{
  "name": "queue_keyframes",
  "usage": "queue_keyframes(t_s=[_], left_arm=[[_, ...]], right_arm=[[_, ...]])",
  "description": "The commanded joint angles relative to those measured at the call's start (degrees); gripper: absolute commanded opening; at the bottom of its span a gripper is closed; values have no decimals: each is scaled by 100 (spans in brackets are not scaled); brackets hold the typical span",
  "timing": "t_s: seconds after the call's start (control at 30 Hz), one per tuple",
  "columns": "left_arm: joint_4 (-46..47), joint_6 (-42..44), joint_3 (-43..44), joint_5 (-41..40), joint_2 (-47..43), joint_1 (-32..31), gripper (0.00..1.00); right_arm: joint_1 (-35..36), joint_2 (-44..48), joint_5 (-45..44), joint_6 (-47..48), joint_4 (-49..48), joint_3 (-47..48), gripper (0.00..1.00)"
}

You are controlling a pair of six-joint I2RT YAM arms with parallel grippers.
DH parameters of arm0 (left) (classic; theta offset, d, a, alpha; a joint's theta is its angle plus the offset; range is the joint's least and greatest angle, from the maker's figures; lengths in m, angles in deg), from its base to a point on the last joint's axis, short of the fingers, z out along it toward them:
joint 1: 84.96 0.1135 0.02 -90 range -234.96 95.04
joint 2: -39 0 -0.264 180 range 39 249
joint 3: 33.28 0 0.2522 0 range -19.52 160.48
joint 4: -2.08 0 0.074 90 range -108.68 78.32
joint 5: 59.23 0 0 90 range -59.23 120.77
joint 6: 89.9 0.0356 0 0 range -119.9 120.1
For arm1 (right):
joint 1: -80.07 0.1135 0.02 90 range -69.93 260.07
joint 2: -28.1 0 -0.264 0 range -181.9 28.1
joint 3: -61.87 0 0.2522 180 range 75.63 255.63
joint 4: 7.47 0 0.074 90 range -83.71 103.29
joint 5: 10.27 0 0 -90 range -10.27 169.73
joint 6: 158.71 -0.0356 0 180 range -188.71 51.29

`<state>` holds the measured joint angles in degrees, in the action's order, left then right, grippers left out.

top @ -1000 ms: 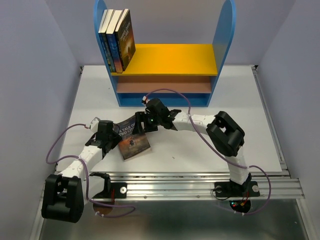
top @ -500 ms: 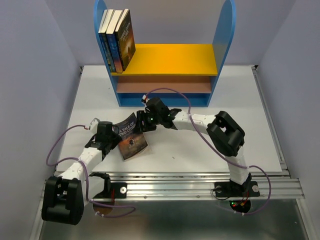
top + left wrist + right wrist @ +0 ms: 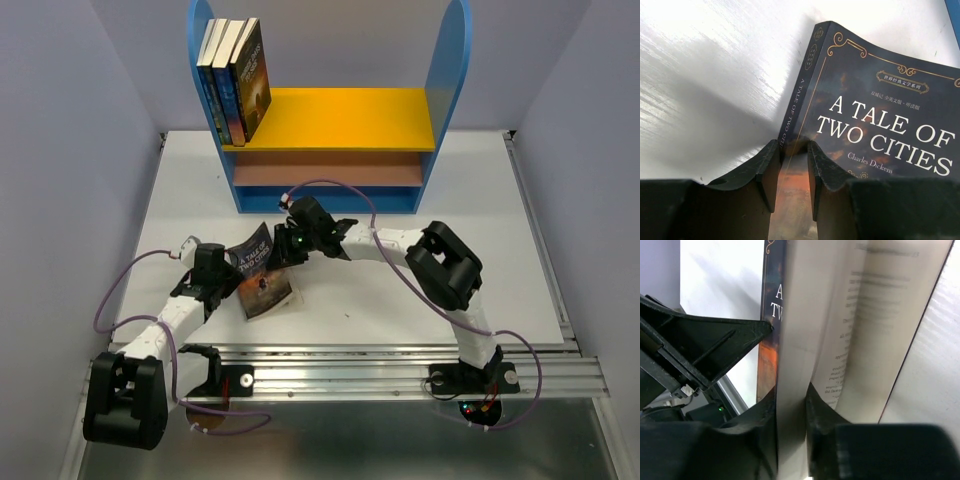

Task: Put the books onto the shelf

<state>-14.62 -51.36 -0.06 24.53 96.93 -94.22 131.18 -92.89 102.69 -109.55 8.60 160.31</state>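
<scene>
A dark paperback, "A Tale of Two Cities" [image 3: 262, 282], stands tilted on its edge on the white table in front of the shelf [image 3: 340, 118]. My left gripper [image 3: 240, 284] is shut on its spine edge [image 3: 790, 120], one finger [image 3: 766, 172] on each side. My right gripper [image 3: 283, 252] is shut from the opposite side on the front cover and a block of pages [image 3: 800, 315]; the remaining pages fan loose to the right. Three more books [image 3: 236, 80] stand upright at the left end of the yellow upper board.
The shelf's brown lower board [image 3: 330, 168] and blue base face the arms. White table [image 3: 450, 280] stretches to the right, with a metal rail [image 3: 400, 375] along its near edge. Purple cables loop off both arms. The left gripper's body [image 3: 700, 347] shows in the right wrist view.
The right gripper's jaws have closed onto the book's cover and pages. The book is still tilted on its edge in about the same place. The left gripper keeps its hold.
</scene>
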Motion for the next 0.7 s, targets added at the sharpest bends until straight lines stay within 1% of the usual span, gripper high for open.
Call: queue_keyframes(t_s=[0.0, 0.03, 0.07, 0.1, 0.13, 0.2, 0.23, 0.3, 0.33, 0.43, 0.47, 0.53, 0.57, 0.63, 0.67], left_arm=[[136, -206, -22, 809, -98, -129, 34], [110, -189, 13, 809, -159, -120, 38], [48, -128, 57, 826, -229, -129, 50], [-13, -101, 110, 826, -404, -120, 59], [-92, -75, 241, 809, -527, -120, 72], [-285, 66, 452, 817, -940, -120, 86], [-364, 92, 514, 800, -1090, -120, 99], [-549, 276, 733, 870, -1484, -129, 99], [-593, 329, 795, 931, -1600, -129, 99], [-524, 567, 980, 1431, -1987, -129, 99], [-375, 593, 1006, 1737, -2109, -129, 99], [-147, 742, 1059, 2064, -2198, -120, 99], [55, 769, 1068, 2266, -2216, -129, 99], [415, 1014, 1025, 2600, -2225, -120, 99], [800, 1050, 990, 3019, -2181, -129, 99]], right_arm=[[382, 93, 332, -74, -248, 180, 14], [382, 137, 262, -47, -248, 180, 6], [382, 189, 35, 23, -39, 180, 1], [382, 329, -63, 58, -20, 145, 1], [382, 409, -159, 102, -2, 110, 1], [382, 742, -397, 173, -2, -13, 1], [312, 883, -580, 199, -2, -74, 1], [241, 1190, -810, 260, -2, -354, 1], [154, 1548, -915, 287, -2, -469, 1], [-13, 2139, -1284, 401, -2, -838, 1], [-118, 2576, -1425, 471, -11, -1101, 1], [-206, 3000, -1557, 559, -11, -1322, 1], [-320, 3446, -1645, 620, -11, -1540, 1], [-444, 3870, -1654, 665, -2, -1718, 1], [-505, 4281, -1628, 691, -2, -1892, 1]])
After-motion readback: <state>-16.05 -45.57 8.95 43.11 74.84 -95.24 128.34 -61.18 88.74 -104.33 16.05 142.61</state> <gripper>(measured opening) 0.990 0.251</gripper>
